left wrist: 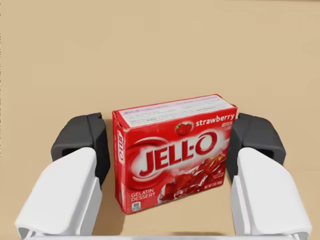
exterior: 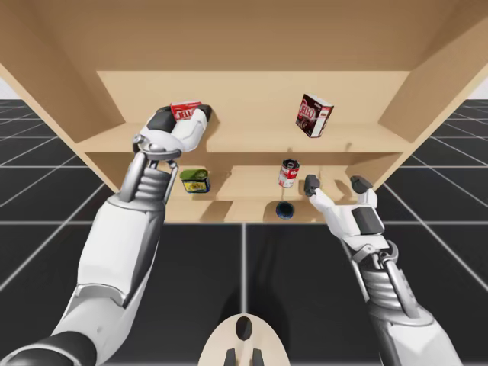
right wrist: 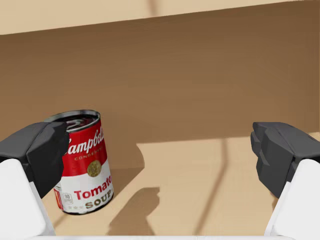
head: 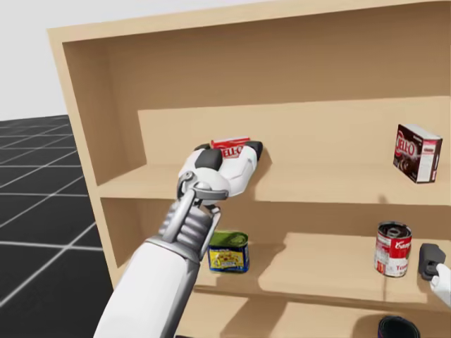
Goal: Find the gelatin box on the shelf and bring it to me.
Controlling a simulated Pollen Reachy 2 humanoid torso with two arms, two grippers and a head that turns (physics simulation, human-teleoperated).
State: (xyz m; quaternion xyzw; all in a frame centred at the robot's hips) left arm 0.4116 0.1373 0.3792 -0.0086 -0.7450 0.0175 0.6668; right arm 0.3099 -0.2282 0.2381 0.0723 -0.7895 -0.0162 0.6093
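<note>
The red gelatin box [left wrist: 175,152] stands on the upper board of the wooden shelf [exterior: 252,139], at its left end. My left gripper [left wrist: 170,135] is open around it, one finger on each side. One finger looks to be against the box and a narrow gap shows at the other. The same box [exterior: 185,110] [head: 230,148] shows between the fingers of my left gripper [exterior: 183,114] [head: 229,150]. My right gripper [exterior: 335,184] [right wrist: 160,145] is open and empty in front of the middle board, beside a red-and-white soup can [right wrist: 82,160].
A dark red box [exterior: 314,114] [head: 417,153] stands at the right of the upper board. On the middle board are a green-and-yellow can [exterior: 195,181] [head: 228,252] and the soup can [exterior: 288,173] [head: 392,248]. A dark blue can [exterior: 285,210] sits lower down.
</note>
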